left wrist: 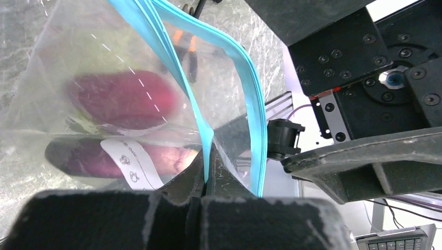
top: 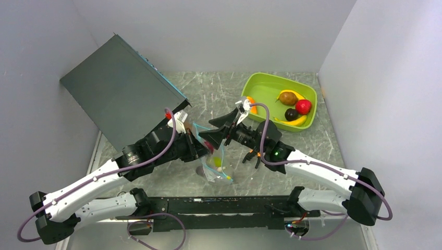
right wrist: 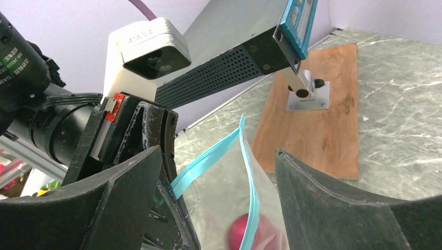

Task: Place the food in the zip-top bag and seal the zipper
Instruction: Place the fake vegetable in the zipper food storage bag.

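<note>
1. My left jaws are clamping shut on one lip of the zip-top bag [left wrist: 62,67], right at its zipper [left wrist: 200,120], and holding the mouth up.
2. My right jaws are standing wide apart and empty, straddling the open mouth. The clear, floppy film is sagging between my two arms over the table [top: 208,94].
3. A smooth reddish-purple food piece [left wrist: 122,99] is lying inside.
4. I judge that I am mid-filling. The next move is fetching the glossy pear [top: 286,97] or bananas [top: 294,121] from the lime-green tray [top: 271,77], then pressing the thin blue-green strip closed.

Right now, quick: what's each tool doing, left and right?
Left tool: closed, pinching the zip-top bag at its zipper.
Right tool: open, holding nothing.
</note>
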Motion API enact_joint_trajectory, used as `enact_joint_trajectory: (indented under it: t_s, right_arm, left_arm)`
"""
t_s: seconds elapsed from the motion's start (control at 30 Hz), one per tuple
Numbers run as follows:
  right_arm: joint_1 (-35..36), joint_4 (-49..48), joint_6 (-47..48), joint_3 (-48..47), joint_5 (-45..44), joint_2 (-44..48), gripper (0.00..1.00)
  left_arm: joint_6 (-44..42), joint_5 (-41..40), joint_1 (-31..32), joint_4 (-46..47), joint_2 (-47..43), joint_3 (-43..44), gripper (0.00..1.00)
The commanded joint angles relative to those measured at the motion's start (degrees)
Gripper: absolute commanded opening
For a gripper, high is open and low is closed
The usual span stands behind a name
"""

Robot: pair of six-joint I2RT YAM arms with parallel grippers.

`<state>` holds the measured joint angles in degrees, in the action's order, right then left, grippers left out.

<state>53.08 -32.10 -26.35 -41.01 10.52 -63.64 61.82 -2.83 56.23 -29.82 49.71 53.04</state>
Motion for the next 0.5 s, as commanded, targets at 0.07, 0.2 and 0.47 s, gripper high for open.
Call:
enact_joint_trajectory:
  t_s: [0.07,0.2,0.47]
  right_arm:
    - [0.2,8.0,3.0,-5.9,-2.8,1.3,0.82]
    - [0.3,11.6,4.2,-6.6,-6.1,3.3,0.81]
    - [0.2,18.4,9.3,-9.5,-14.8,5.4,0.8]
  left_arm:
    - [0.4,-0.2,-0.2,1.4,-0.3,0.4,0.0]
    - [0.8,0.1,-0.2,2.1,0.0,-0.5,0.0]
    - [0.7,0.3,-0.2,2.2,-0.6,-1.7,0.0]
